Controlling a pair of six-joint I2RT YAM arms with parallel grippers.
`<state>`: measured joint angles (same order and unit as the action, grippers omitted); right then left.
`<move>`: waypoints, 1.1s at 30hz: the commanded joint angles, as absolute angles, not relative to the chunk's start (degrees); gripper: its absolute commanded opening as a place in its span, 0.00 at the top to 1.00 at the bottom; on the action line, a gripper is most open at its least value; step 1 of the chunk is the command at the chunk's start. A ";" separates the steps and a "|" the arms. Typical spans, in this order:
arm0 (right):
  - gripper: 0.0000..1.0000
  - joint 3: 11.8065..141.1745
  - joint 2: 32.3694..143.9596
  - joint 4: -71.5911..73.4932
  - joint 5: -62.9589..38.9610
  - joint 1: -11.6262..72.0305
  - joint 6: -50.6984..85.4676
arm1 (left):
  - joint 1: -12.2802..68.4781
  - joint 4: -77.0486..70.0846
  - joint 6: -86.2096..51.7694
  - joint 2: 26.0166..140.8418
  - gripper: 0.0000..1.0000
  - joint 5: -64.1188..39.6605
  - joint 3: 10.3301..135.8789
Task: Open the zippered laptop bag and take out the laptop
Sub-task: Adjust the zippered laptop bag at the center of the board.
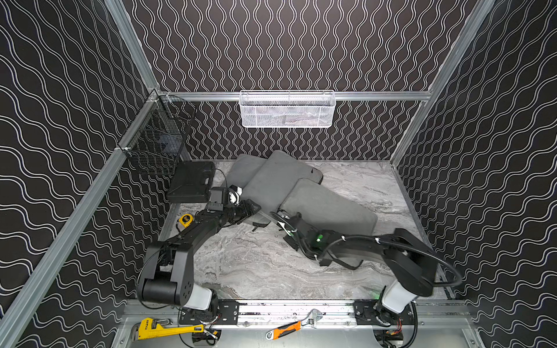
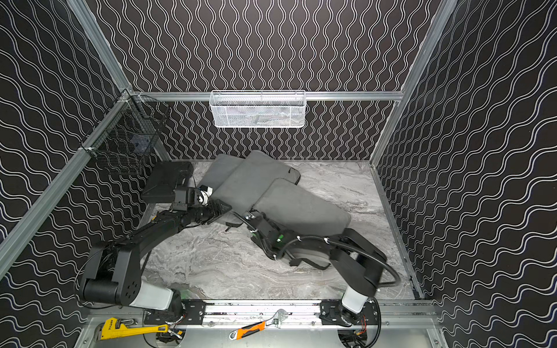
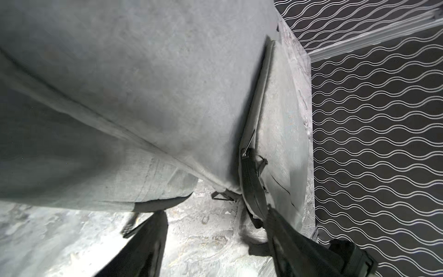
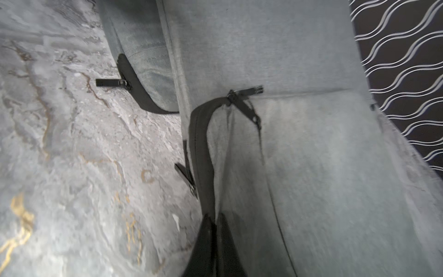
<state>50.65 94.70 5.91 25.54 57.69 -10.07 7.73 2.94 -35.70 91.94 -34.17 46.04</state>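
At laptop bag (image 4: 311,167) edge, right hand (image 4: 214,236) closed, table (image 4: 72,167) alongside

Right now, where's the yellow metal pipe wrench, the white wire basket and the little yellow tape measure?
Yellow metal pipe wrench (image 1: 174,330): a top view, handle.
White wire basket (image 1: 286,116): a top view, front wall.
Little yellow tape measure (image 1: 186,220): a top view, yellow case.

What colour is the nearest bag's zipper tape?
Black zipper tape on the grey bag; clearest in the right wrist view.
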 commanded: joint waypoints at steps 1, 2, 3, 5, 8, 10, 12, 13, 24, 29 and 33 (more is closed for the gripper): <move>1.00 46.50 90.77 16.52 25.76 57.83 -13.02 | 8.73 -1.16 -37.97 91.40 0.33 -35.98 45.55; 1.00 45.69 90.07 16.77 25.80 57.83 -12.97 | 9.28 -2.71 -39.02 91.64 0.34 -37.05 45.38; 1.00 44.87 89.44 16.98 25.80 57.83 -12.76 | 9.87 -3.80 -39.68 91.96 0.35 -37.70 45.36; 1.00 43.28 88.50 17.23 25.71 57.83 -11.49 | 12.06 -5.23 -40.43 93.00 0.35 -37.99 45.72; 1.00 40.89 87.09 17.31 26.11 57.84 -9.82 | 15.31 -6.89 -41.96 95.01 0.37 -37.88 45.70; 1.00 39.65 86.01 16.99 26.13 57.83 -9.18 | 16.95 -10.78 -44.41 96.24 0.39 -38.20 44.26; 1.00 37.80 84.71 16.34 25.54 57.83 -8.26 | 18.15 -14.64 -46.68 97.53 0.41 -38.48 43.02; 1.00 36.96 84.13 15.74 25.36 57.88 -7.81 | 18.70 -16.00 -47.72 98.09 0.42 -38.58 42.45; 0.39 32.20 80.84 15.38 23.43 57.90 -2.99 | 21.56 -13.63 -43.51 97.92 0.44 -35.79 41.31; 0.36 34.07 83.61 15.74 22.25 57.92 0.08 | 22.66 -5.77 -37.65 98.13 0.45 -32.84 44.21; 0.32 35.14 85.96 16.52 21.46 57.91 0.01 | 22.85 -6.83 -38.12 100.43 0.48 -34.32 45.19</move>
